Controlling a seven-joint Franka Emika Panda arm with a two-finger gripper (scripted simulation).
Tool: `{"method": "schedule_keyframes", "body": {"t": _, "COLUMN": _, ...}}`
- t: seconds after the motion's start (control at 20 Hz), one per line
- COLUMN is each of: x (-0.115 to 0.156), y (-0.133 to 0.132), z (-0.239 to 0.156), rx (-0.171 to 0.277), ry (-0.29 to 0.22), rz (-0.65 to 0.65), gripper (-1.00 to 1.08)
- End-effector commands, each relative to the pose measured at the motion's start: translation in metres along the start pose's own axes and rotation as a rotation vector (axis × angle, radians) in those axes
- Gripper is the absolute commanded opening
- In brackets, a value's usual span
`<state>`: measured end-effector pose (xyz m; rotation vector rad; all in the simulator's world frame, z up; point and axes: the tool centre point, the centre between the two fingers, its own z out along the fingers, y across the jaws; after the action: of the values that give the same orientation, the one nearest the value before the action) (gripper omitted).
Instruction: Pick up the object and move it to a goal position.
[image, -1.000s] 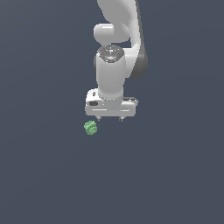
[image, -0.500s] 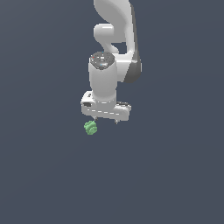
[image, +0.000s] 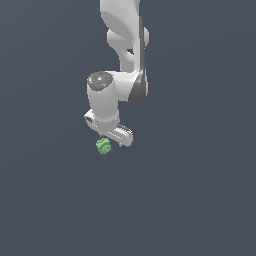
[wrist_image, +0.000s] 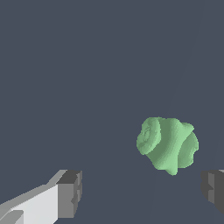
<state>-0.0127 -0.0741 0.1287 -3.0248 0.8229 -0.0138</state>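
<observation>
Blob (image: 103, 146), bright green and knobbly, is seen on the plain dark grey floor (image: 200, 200), just below and slightly to the exterior view's left of the gripper (image: 112, 140). It is much smaller than the white hand above it. No contact between blob and gripper is seen in either view.

Gripper state: the fingers are spread apart. In the wrist view two dark pads (wrist_image: 72, 192) are seen wide of each other, with bare floor between them. The blob (wrist_image: 167, 145) is seen beyond the pads and nearer to one of them, not midway between them, so the hand is judged off-centre with respect to the target.

Arm (image: 125, 45) pose: the white arm is hung down from the upper part of the exterior view, with the wrist bent so that the hand is pointed down at the floor. This pose is judged to suit a grasp from above, the wide opening being kept to pass around the lumps.

Stage of task: judged to be the approach; the grasp is not yet made. A sideways correction is thought to be needed before descent. Risk noted: a pad may be set down on a knob and the blob knocked aside, its uneven shape giving poor flat faces for the pads.

Goal position: no marker is seen in either view.
</observation>
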Motion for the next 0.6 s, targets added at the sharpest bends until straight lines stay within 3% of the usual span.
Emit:
{"method": "schedule_keyframes", "body": {"t": 0.0, "x": 0.002, "y": 0.013, "z": 0.01, "rx": -0.001, "ry": -0.002, "rz": 0.094, "gripper": 1.0}}
{"method": "schedule_keyframes", "body": {"t": 0.55, "x": 0.005, "y": 0.05, "z": 0.034, "rx": -0.009, "ry": -0.005, "rz": 0.337, "gripper": 1.0}}
